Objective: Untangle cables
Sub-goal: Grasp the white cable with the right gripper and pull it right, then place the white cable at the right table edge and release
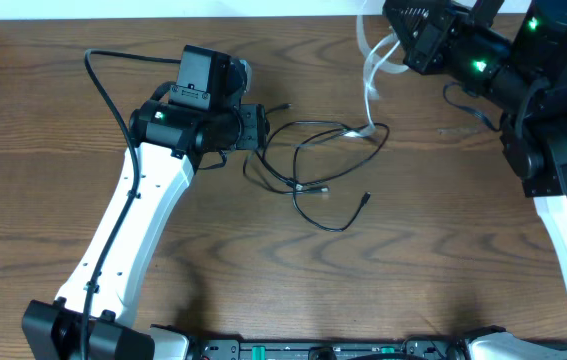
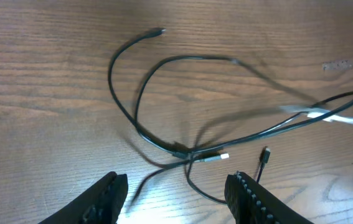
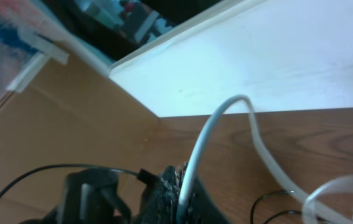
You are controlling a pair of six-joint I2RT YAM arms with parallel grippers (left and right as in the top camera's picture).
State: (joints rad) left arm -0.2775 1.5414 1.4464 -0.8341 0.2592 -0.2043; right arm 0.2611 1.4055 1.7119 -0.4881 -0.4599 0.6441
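While right fingers (image 3: 164, 186) clamp white cable (image 1: 368, 90), left fingers (image 2: 251, 199), apart above black cables (image 2: 179, 150), should pin crossing; white then pulls free slowly.

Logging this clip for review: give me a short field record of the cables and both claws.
left claw: open, empty, pointed at the black cables
right claw: shut on the white cable
white cable: arcs from right claw down to the black loops
black cables: overlapping loops partly lifted off the table

Left gripper (image 2: 175, 190) parted — right gripper (image 3: 179, 196) clamped.
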